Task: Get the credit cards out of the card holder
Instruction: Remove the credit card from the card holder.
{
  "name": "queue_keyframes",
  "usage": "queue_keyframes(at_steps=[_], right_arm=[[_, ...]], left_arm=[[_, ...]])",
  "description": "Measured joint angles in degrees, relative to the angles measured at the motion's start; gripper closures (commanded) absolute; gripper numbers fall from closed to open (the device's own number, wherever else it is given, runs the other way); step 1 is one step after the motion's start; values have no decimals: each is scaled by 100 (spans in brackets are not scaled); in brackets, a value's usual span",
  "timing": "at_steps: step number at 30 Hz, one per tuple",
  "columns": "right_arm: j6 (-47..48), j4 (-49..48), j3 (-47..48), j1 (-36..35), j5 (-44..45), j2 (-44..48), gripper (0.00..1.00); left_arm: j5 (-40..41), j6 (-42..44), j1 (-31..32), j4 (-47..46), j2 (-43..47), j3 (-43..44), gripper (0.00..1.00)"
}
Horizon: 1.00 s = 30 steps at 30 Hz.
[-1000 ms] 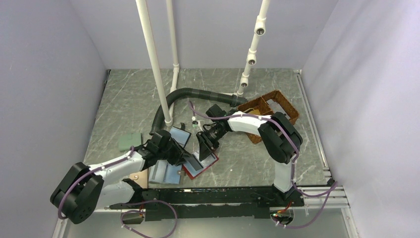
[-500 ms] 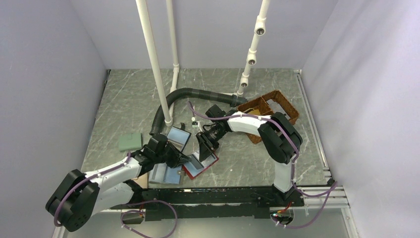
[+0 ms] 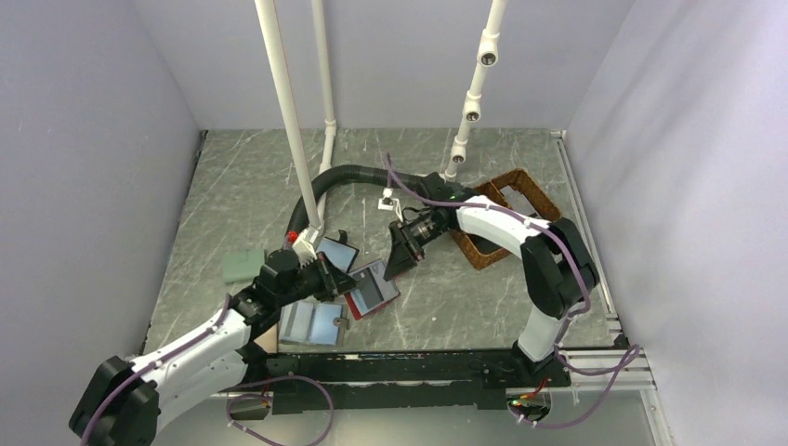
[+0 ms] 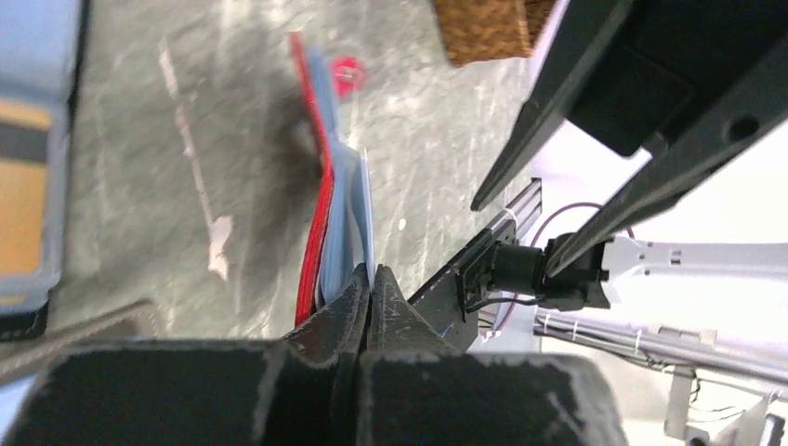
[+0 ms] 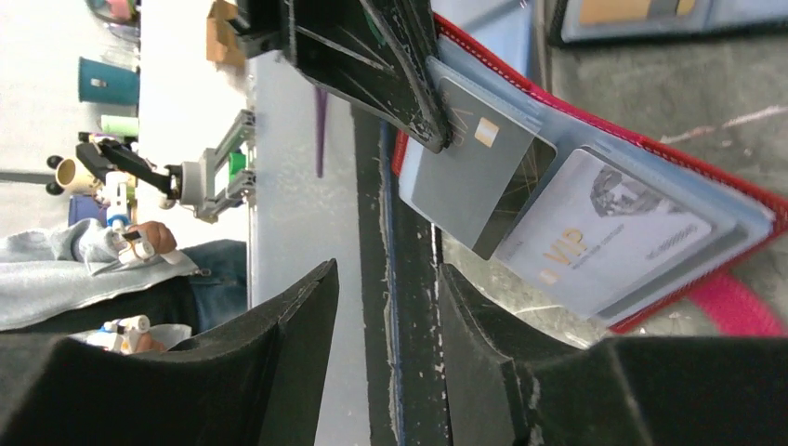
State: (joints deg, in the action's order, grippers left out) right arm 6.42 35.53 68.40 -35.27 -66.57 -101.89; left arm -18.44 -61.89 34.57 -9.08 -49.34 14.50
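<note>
We are clamping the card holder (image 3: 374, 290) by its edge in the closed left hand (image 3: 336, 286). The right hand (image 3: 398, 268) is hanging open and empty. Next, probably: pinching the protruding credit card (image 5: 474, 177).

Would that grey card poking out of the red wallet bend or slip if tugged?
Probably stiff: the grey card juts out flat and straight while the left claw pinches the wallet's edge. Likely slippery, given its glossy face. The red wallet looks thin and may drag along.

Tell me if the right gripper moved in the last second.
Yes. The right gripper has drawn back from the red card holder, away from the table's near edge, toward the black hose.
</note>
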Motion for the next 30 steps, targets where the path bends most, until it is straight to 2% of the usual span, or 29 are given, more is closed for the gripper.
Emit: queue_keyframes(at_steps=[6,11,30], right_arm=[[76,-74,-114,354,-691,365,51],[42,-157,-299,446,-807,376,51],[372,-107,-310,695,-570,365,50]], left_arm=[[-254,769,0,-411,188,155,100],[-463,1012,0,-772,-37,238,100],[-1016,962,2,-2070,-531,363,100]])
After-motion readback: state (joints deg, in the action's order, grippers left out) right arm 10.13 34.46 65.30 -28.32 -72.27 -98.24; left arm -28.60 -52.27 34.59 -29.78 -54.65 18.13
